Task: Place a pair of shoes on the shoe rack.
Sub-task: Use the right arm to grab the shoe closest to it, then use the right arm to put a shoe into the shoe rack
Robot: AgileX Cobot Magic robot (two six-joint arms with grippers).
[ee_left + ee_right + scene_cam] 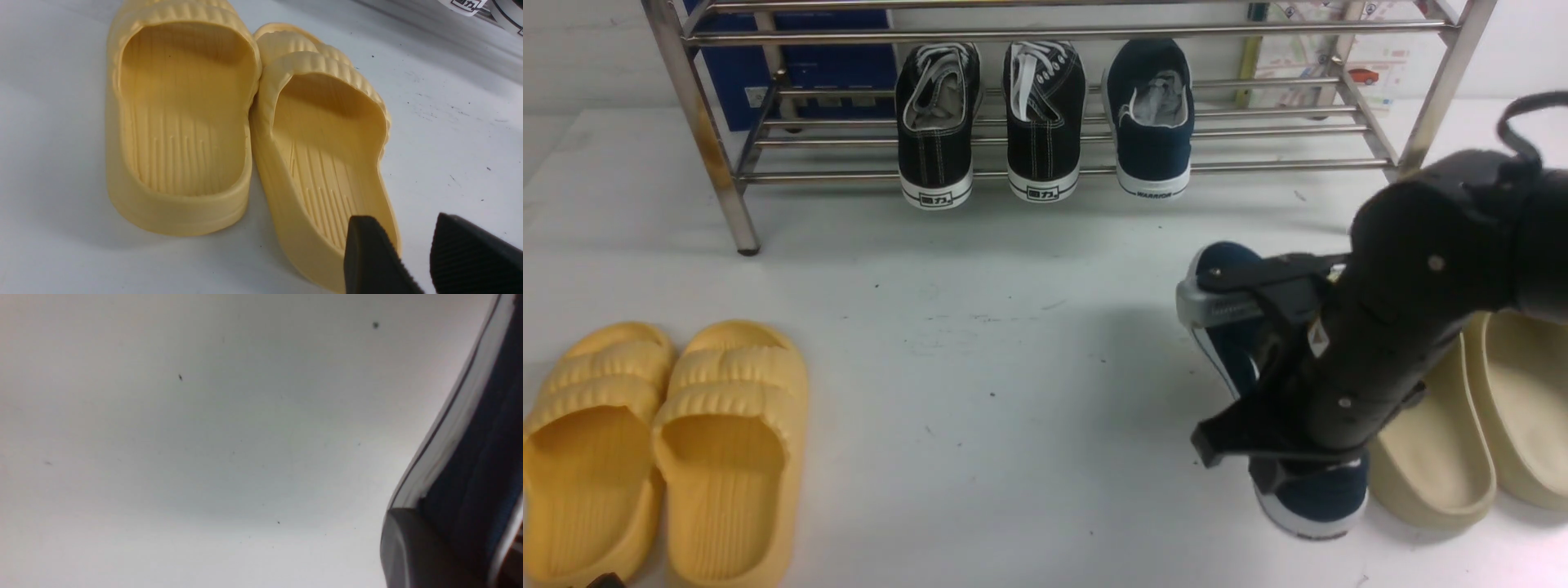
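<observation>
Note the loose navy slip-on [1319, 500] sits on the table [1013, 367], its mate [1150, 122] up on the shoe rack [1045, 34]: probably light, soft canvas, so pinch the stiffer heel wall, where your right fingers [412, 551] sit, clamped or not unclear; left fingers [367, 253] spread, empty.

White table [1013, 367], scuffed, dark specks. Yellow slippers [179, 122], paired and touching, lie just ahead of my left fingers [372, 261]. One navy shoe [1319, 498] at my right fingers [412, 555]; beige slippers [1462, 441] just beside it, outboard. Steel rack [711, 155] stands well ahead, bearing two black sneakers [1044, 131] and a second navy shoe [1150, 122].
</observation>
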